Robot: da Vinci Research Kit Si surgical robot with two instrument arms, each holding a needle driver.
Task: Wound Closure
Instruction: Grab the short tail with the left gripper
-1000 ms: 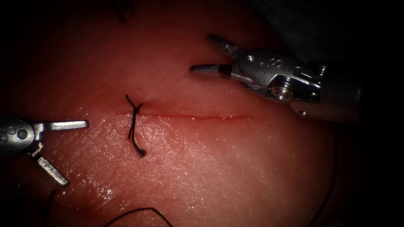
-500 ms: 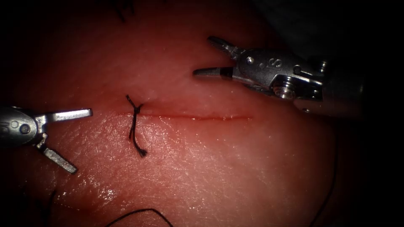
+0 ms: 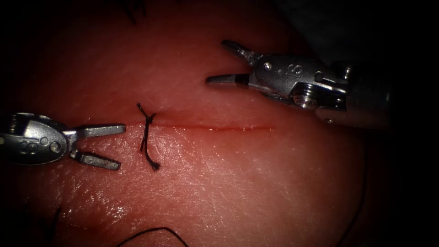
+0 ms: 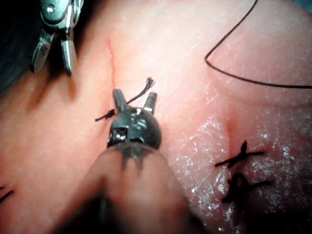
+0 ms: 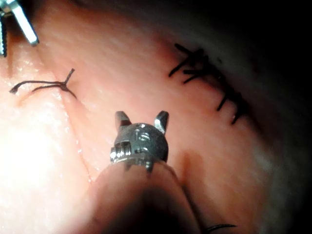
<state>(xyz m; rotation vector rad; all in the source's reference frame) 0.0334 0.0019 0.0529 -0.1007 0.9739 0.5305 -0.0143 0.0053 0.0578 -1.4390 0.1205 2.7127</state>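
At the frame's left edge in the endoscope view, the left tool [image 3: 116, 146] lies spread and empty, just left of the knotted stitch [image 3: 146, 137] across the cut [image 3: 215, 127]. Upper right, the right tool [image 3: 217, 61] gapes, holding nothing. Open tissue [image 3: 238, 183] spreads below the cut; loose thread [image 3: 151, 231] skirts the bottom edge.

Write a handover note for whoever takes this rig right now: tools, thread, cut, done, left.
Left tool: jaws open, holding nothing, just left of the knotted stitch.
Right tool: jaws open, holding nothing, above the cut.
Thread: loose loop on the tissue below the cut.
Done: one stitch tied at the cut's left end, tails short.
Left: the cut right of that stitch is unstitched.
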